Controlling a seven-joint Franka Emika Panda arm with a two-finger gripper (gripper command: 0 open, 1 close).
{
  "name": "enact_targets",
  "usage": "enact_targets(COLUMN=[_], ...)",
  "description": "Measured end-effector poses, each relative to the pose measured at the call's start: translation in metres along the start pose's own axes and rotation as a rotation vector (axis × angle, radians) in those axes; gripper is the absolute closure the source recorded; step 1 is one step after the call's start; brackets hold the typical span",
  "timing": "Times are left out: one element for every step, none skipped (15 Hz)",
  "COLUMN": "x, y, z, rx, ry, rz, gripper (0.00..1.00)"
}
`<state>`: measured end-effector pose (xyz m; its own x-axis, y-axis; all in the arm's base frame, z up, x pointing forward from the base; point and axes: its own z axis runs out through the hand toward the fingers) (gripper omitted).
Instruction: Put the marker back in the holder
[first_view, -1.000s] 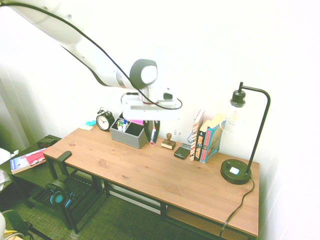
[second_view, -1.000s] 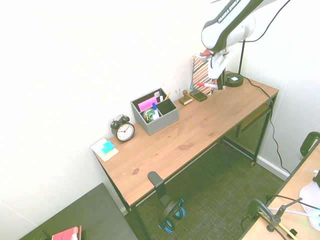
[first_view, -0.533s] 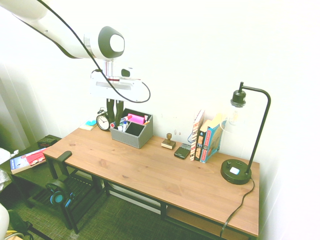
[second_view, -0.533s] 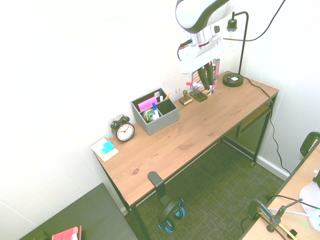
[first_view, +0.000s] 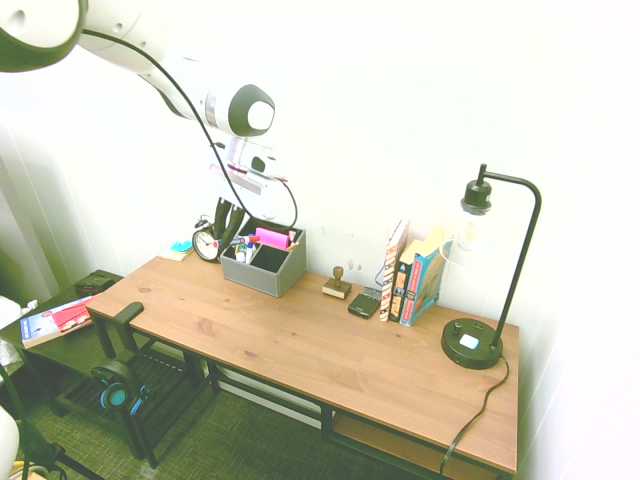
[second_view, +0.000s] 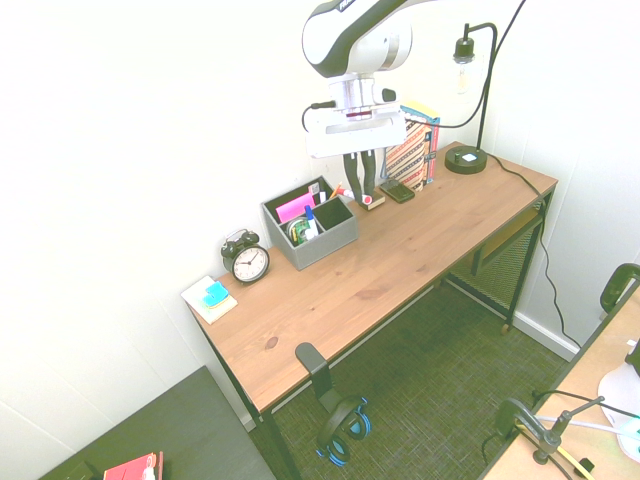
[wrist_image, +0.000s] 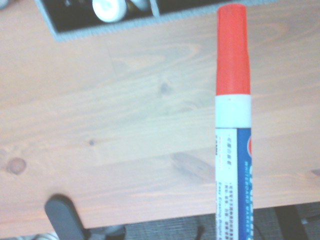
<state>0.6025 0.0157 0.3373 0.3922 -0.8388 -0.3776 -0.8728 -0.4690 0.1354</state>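
Swinging across from the books' end of the wooden counter (second_view: 420, 250), the white arm has carried its claw (second_view: 362, 192) to the grey holder (second_view: 312, 236), rolling its wrist on the way. Seen from the second exterior view, the claw hangs above the counter just at 3 o'clock of the holder, tilted steeply down. Its jaws are clamped together on the marker (wrist_image: 232, 125), whose red cap (wrist_image: 232, 50) and white, blue-printed barrel fill the wrist view, cap end pointing toward the holder's grey edge (wrist_image: 100, 31). In the first exterior view the claw (first_view: 228, 222) stands at the holder's (first_view: 262, 268) 10 o'clock, near the black alarm clock (first_view: 208, 240).

The holder already carries a pink block (second_view: 294, 208) in its rear compartment and small blue and white pens (second_view: 309, 218) beside it, while the right-hand compartment looks free. Judging from this, the drop has yet to come. The risk lies in the slant: lowered at this angle, the marker could catch a divider or the rim, nudge the light holder along the counter, or topple out onto the wood once let go. A crowded compartment would jam it against the pens.
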Motion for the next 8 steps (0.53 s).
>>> enact_targets(x=[0.010, 0.021, 0.029, 0.036, 0.043, 0.049, 0.056, 0.063], y=[-0.006, -0.011, -0.017, -0.021, -0.026, -0.028, -0.030, -0.031], z=[0.005, 0.011, 0.017, 0.021, 0.024, 0.025, 0.026, 0.029], rx=[0.011, 0.011, 0.015, 0.030, 0.049, 0.063, 0.073, 0.082], ry=[-0.036, -0.071, -0.105, -0.143, -0.183, -0.214, -0.232, -0.249], rz=[0.037, 0.078, 0.115, 0.138, 0.160, 0.179, 0.196, 0.215], gripper=[1.00, 1.00, 1.00, 1.00, 1.00, 1.00, 1.00, 1.00])
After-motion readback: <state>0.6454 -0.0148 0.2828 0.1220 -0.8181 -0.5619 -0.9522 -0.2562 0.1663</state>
